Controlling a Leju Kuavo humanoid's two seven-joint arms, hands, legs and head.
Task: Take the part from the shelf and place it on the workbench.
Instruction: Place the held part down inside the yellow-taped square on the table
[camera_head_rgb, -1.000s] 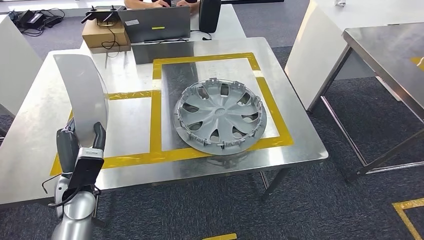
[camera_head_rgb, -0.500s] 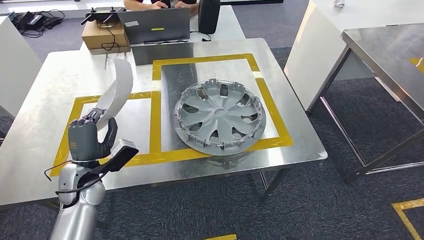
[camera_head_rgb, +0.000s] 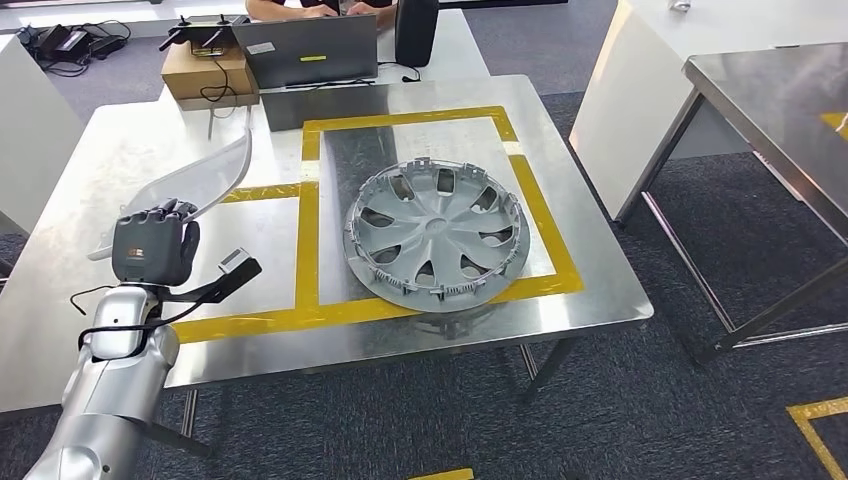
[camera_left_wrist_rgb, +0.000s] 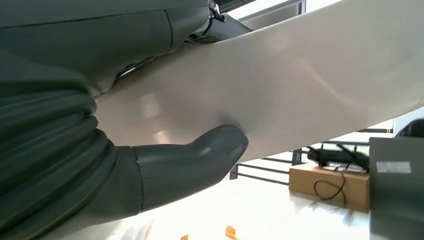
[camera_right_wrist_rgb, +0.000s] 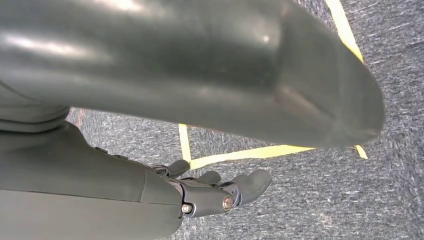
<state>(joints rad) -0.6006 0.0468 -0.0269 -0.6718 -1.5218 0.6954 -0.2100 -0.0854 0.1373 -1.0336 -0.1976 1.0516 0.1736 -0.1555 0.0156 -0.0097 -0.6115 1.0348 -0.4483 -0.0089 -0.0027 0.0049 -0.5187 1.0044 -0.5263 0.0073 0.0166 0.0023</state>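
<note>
a head view looks down on a steel workbench (camera_head_rgb: 560, 290) marked with yellow tape rectangles (camera_head_rgb: 310, 250). at the lower left of the frame, the robot's silver left arm reaches up over the bench's near edge. its dark grey left hand (camera_head_rgb: 152, 245) grips a pale, curved, translucent-looking panel part (camera_head_rgb: 190, 185), which slants from the hand up toward the upper middle-left of the frame, held over the left taped rectangle. whether its low end touches the bench cannot be told. in the left wrist view the thick thumb (camera_left_wrist_rgb: 200, 157) presses against the part's smooth pale surface, with darker fingers closed over its other side.

in the centre of the head view a grey plastic wheel cover (camera_head_rgb: 437, 233) lies flat inside the larger taped rectangle. at the top of the frame sit a cardboard box (camera_head_rgb: 205, 72), a laptop (camera_head_rgb: 310, 50) and a dark cylinder (camera_head_rgb: 416, 30), with a person's arms behind them.

the right wrist view shows the right hand (camera_right_wrist_rgb: 215, 192) above grey carpet with yellow floor tape (camera_right_wrist_rgb: 240, 152); its fingers are loosely curled and hold nothing.
</note>
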